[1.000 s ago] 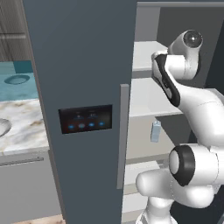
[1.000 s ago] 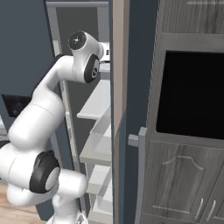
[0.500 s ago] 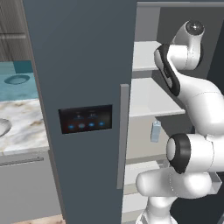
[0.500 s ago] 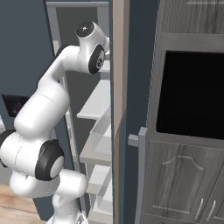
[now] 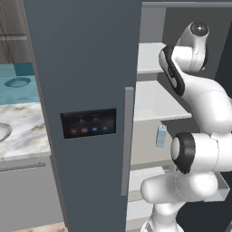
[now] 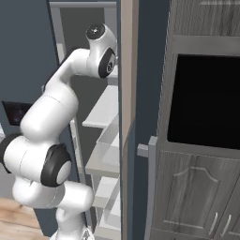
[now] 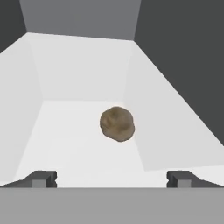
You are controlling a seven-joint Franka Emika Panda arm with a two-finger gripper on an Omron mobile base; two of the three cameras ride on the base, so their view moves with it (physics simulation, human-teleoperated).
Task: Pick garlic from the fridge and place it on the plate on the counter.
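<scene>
Garlic [image 7: 117, 124] before open gripper [image 7: 111, 178]

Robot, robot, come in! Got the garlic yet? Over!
Gripper open, empty. Garlic on white fridge shelf, ahead between the fingertips, not touching. Nothing in the way.

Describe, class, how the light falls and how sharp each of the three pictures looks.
Hand view: soft even light, the garlic slightly blurred on a bright white shelf, no hard shadow beneath it. Left base view: the fridge door is flat and matt, only its panel lights glow; the counter looks soft. Right base view: the dark recess is pure black, no glare anywhere.
</scene>
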